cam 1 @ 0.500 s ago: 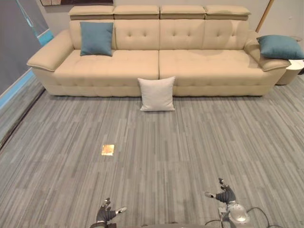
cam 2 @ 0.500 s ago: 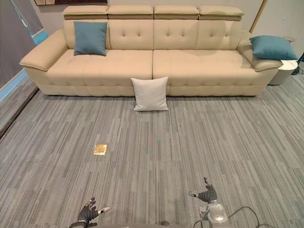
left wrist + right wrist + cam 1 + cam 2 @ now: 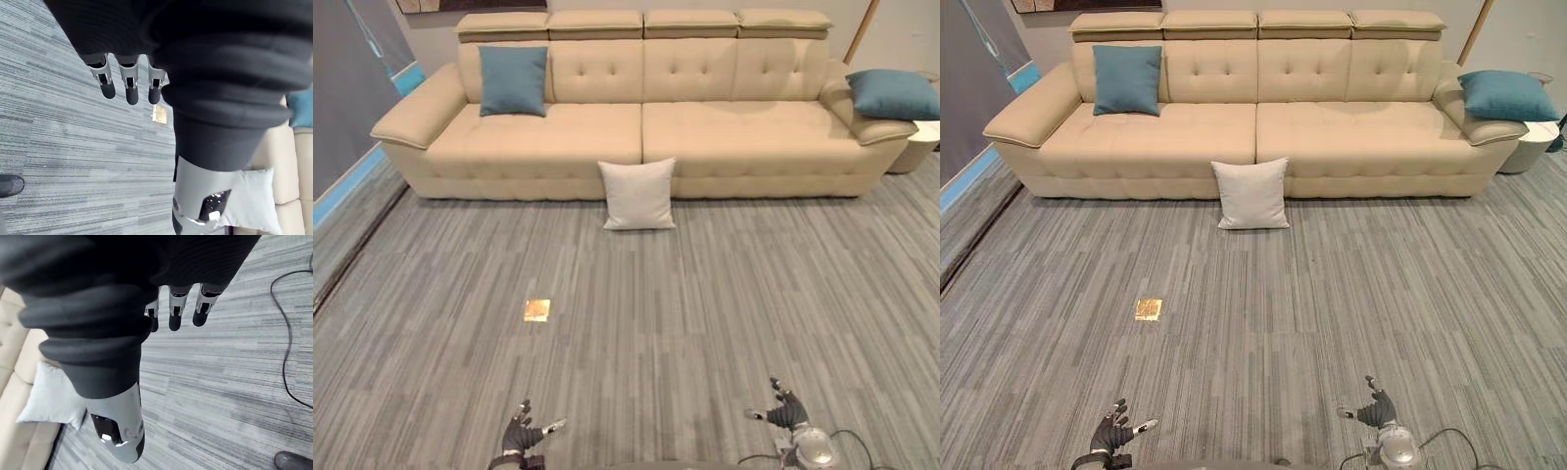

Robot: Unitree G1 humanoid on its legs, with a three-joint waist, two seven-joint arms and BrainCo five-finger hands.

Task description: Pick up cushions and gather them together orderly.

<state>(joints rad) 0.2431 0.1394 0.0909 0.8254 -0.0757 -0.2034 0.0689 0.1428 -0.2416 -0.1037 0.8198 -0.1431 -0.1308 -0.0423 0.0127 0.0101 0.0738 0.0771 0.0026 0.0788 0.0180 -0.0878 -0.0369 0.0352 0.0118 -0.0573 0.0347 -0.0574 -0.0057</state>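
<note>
- My left hand (image 3: pixel 524 436) sits at the bottom edge of the head view, left of centre, over the grey striped carpet (image 3: pixel 724 294). Its fingers (image 3: pixel 128 88) are straight and spread apart, and they hold nothing.
- My right hand (image 3: pixel 785 413) sits at the bottom edge, right of centre. Its fingers (image 3: pixel 175 316) are also loose and apart, and they are empty.
- The white cushion (image 3: pixel 637 193) stands upright on the carpet in the upper middle of the frame. It leans against the front of the beige sofa (image 3: pixel 734 127), at the seam between the two seat halves.
- A teal cushion (image 3: pixel 513 80) is in the upper left, standing on the sofa seat and propped against the backrest.
- The second teal cushion (image 3: pixel 893 93) is in the upper right, resting on the sofa's armrest.
- The three cushions are well apart from one another and well away from both my hands.
- A small gold square (image 3: pixel 537 309) lies flat on the carpet, left of centre, below and to the left of the white cushion.
- A pale side table (image 3: pixel 922 147) shows at the right edge, just beside the armrest.
</note>
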